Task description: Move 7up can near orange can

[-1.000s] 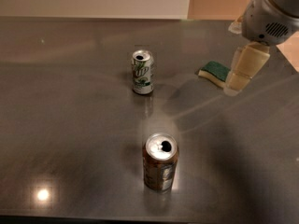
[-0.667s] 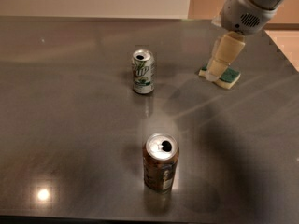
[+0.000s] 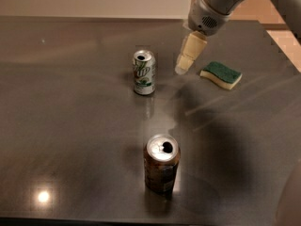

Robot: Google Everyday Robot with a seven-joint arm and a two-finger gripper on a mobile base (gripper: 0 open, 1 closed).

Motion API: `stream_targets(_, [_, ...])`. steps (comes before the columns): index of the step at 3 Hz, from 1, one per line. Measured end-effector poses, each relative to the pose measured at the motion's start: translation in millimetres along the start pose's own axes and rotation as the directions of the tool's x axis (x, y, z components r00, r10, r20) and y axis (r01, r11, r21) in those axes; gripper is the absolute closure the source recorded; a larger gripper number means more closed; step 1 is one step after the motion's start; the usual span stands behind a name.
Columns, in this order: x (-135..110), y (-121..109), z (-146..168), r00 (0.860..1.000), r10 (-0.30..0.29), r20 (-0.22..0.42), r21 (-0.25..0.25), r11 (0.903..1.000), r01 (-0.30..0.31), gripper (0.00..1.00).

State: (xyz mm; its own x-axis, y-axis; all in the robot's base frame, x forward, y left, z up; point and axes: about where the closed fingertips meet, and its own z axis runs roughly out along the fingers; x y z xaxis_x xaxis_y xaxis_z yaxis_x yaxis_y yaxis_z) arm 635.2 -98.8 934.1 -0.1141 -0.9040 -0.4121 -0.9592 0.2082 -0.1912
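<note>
Your cream-tipped gripper [image 3: 181,68] hangs just right of the silver-white, green-marked 7up can [image 3: 144,72]; it is fully open. The orange-brown can [image 3: 161,168] stands well apart, upright.

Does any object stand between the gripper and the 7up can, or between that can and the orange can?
Nothing visible does. The gripper hangs just right of the 7up can in the picture. Only bare table lies between them, and between that can and the orange can. The sponge lies to the right of the gripper.
</note>
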Motion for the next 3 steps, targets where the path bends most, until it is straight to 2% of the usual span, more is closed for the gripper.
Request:
stream_targets(1, [-19.6, 0.3, 29.1, 0.999, -0.014, 0.034, -0.056, 0.9983, 0.016, 0.00])
stream_targets(3, [-46.4, 25.8, 55.1, 0.995, -0.049, 0.092, -0.161, 0.9849, 0.064, 0.00])
